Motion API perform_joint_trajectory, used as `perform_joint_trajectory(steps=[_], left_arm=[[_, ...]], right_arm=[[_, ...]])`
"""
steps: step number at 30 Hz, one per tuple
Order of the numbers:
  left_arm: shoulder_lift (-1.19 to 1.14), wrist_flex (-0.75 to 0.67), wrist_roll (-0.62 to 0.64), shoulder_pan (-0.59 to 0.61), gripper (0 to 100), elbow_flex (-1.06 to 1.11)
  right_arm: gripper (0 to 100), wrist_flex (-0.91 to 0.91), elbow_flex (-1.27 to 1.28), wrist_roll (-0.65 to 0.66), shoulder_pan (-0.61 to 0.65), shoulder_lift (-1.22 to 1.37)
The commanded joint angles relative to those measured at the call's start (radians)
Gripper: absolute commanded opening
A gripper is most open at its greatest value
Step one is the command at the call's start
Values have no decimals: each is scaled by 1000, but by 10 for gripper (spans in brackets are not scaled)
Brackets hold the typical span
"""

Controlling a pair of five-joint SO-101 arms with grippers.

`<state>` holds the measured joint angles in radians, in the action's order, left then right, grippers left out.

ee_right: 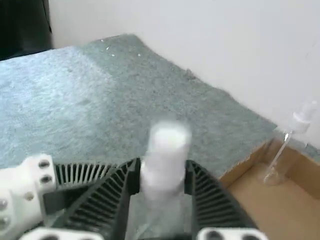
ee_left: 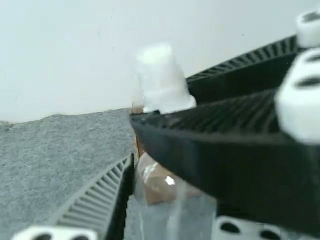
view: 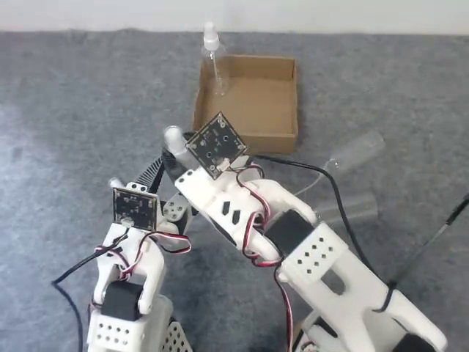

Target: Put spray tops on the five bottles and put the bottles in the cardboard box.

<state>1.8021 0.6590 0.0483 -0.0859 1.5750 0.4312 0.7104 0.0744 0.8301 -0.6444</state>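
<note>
A clear bottle [ee_left: 165,205] stands upright between both arms, just in front of the cardboard box [view: 245,103]. My left gripper [ee_left: 170,217] is shut on the bottle's body. My right gripper [ee_right: 162,175] is shut on the white spray top [ee_right: 165,150] at the bottle's neck. In the high view this top [view: 174,136] shows beside the right wrist camera board, with the left gripper [view: 165,180] below it. Another bottle with a spray top [view: 212,48] stands in the box's far left corner. Two clear bottles [view: 357,152] [view: 350,209] without tops lie on the carpet to the right.
Grey carpet [view: 73,132] covers the table, with a white wall close behind the box. The right arm's cable [view: 333,187] runs across the carpet beside the lying bottles. Part of this cable shows at the right edge.
</note>
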Motion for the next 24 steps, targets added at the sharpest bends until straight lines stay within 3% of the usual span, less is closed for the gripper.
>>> perform_joint_trajectory(steps=[1, 4, 13, 24], left_arm=[[21, -5, -8, 9, 218, -15], [21, -5, -8, 9, 218, -15], [21, -5, -8, 9, 218, -15], [21, -3, -8, 9, 218, -15]], right_arm=[[273, 101, -32, -58, 5, -104], [323, 154, -32, -71, 5, -171], [321, 214, -34, -68, -2, -334], [254, 383, -32, -68, -35, -518]])
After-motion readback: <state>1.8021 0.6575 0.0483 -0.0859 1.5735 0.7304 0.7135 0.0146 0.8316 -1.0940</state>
